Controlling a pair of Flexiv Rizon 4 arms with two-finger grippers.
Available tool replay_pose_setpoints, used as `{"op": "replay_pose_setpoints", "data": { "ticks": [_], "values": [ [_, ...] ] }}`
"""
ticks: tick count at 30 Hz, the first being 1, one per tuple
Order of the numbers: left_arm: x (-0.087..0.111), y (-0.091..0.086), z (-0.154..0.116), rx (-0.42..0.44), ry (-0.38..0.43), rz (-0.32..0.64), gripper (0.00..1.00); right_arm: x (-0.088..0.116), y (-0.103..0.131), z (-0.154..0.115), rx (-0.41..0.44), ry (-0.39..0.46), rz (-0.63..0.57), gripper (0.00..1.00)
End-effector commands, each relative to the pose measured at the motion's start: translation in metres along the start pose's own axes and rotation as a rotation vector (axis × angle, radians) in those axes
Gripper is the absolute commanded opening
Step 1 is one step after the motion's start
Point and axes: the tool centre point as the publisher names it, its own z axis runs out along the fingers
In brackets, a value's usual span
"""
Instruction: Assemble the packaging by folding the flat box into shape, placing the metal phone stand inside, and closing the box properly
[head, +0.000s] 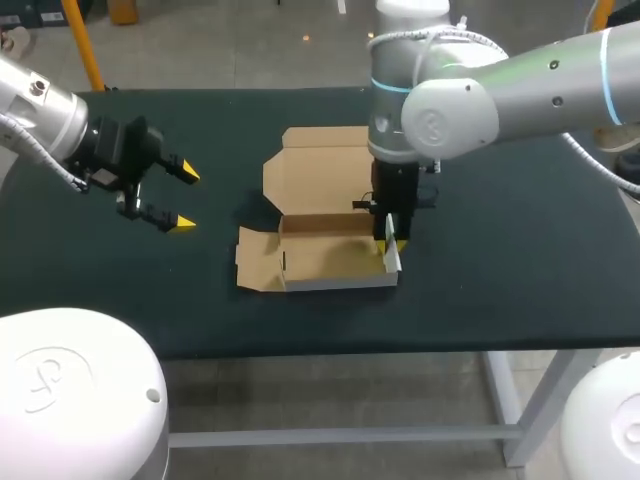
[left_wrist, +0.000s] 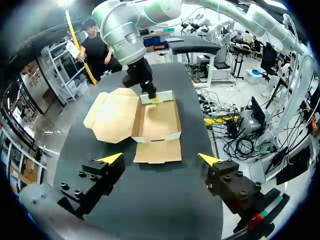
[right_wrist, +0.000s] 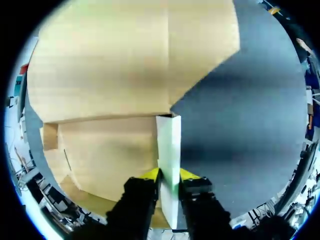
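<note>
Box (head: 338, 283) side flap pinched between right fingers (right_wrist: 189, 175); left fingers (left_wrist: 111, 159) spread wide, well clear of it

right arm (head: 520, 80): silver-grey, blue ring | left hand (head: 185, 198), right hand (head: 392, 245): black, yellow-tipped

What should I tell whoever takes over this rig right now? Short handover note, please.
Right gripper: shut on the right side wall of the box, holding it upright.
Left gripper: open, empty, above the table, left of the box.
Done: front and back walls stand; the lid lies open behind.
Left: the left side flap lies flat; the phone stand is not in view and not in the box; closing.
</note>
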Motion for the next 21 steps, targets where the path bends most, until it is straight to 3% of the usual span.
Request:
{"op": "replay_pose_setpoints", "data": {
  "ticks": [1,11,21],
  "values": [
    [0.0,0.0,-0.001,-0.004,0.003,-0.001,1.0,-0.003,-0.005,0.003,-0.074,-0.002,0.015,0.25],
    [0.0,0.0,-0.001,-0.004,0.003,-0.001,1.0,-0.005,-0.004,0.007,-0.118,0.009,0.037,0.21],
    [0.0,0.0,-0.001,-0.004,0.003,-0.001,1.0,-0.005,0.001,0.013,-0.109,0.008,0.046,0.18]
  ]
}}
